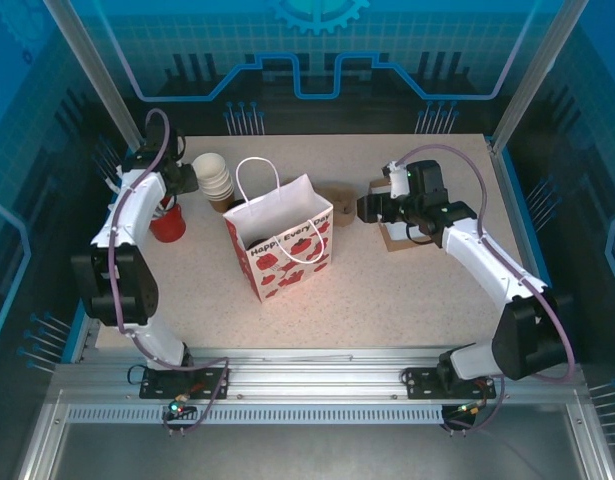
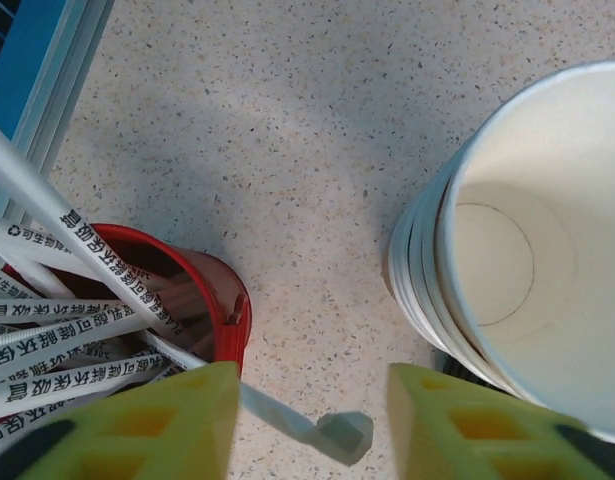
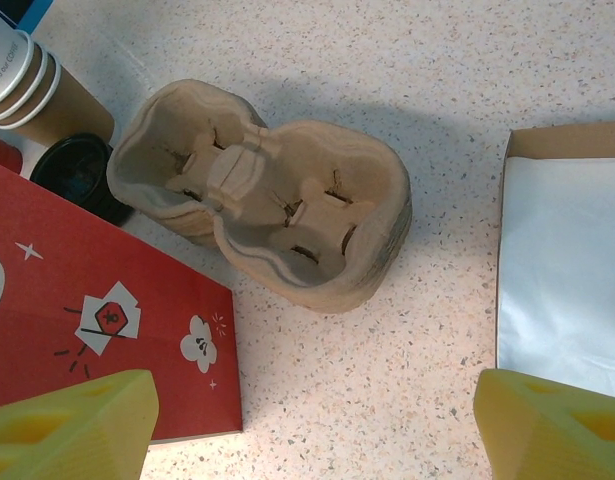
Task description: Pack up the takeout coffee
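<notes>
My right gripper [image 3: 312, 425] hangs wide open over the carrier [image 3: 277, 200] beside the bag [image 3: 87, 330]; the coffee [image 3: 75, 175] cups sit on the bag's other side. My left gripper [image 2: 312, 400] stands apart around a straw [image 2: 107, 255].

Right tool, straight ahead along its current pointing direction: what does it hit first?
Most likely the brown cardboard cup carrier, lying dead ahead of the right tool, whose jaws stand open. Depth is unclear: it could instead land on bare table just short of it.
</notes>
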